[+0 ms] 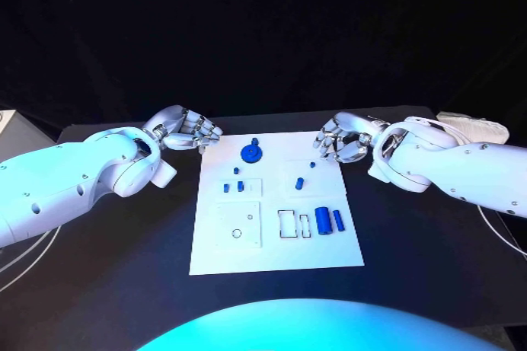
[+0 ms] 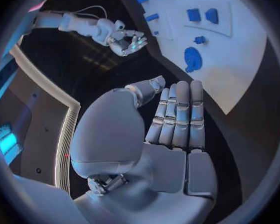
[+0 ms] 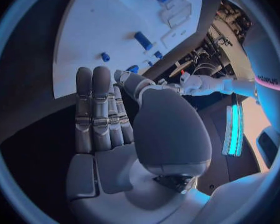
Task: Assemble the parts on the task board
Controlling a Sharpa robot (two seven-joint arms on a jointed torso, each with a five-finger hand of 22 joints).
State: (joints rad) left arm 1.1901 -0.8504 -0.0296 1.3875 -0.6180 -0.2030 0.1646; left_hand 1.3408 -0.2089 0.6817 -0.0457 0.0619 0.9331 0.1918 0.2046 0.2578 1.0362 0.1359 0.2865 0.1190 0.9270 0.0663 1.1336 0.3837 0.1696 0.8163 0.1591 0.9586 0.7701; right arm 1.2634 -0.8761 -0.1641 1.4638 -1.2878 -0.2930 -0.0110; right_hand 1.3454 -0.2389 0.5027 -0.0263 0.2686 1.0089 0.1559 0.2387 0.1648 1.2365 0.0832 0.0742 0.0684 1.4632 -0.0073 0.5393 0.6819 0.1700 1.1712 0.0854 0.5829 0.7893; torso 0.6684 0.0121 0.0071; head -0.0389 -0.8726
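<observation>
The white task board (image 1: 275,248) lies in the middle of the black table. A round blue part (image 1: 251,152) sits near its far edge, small blue pegs (image 1: 234,187) stand left of centre, and a thick blue cylinder (image 1: 323,219) lies at the right. My left hand (image 1: 186,130) hovers just off the board's far left corner and holds nothing. My right hand (image 1: 343,138) hovers at the far right corner, also holding nothing. In the wrist views the left hand (image 2: 171,129) and the right hand (image 3: 115,124) show straight fingers, with the board (image 2: 239,59) (image 3: 96,30) beyond them.
A white box (image 1: 11,130) stands at the table's far left edge. A white bundle (image 1: 474,126) lies at the far right behind my right arm. A thin cable (image 1: 507,233) runs along the right side. Bare black table surrounds the board.
</observation>
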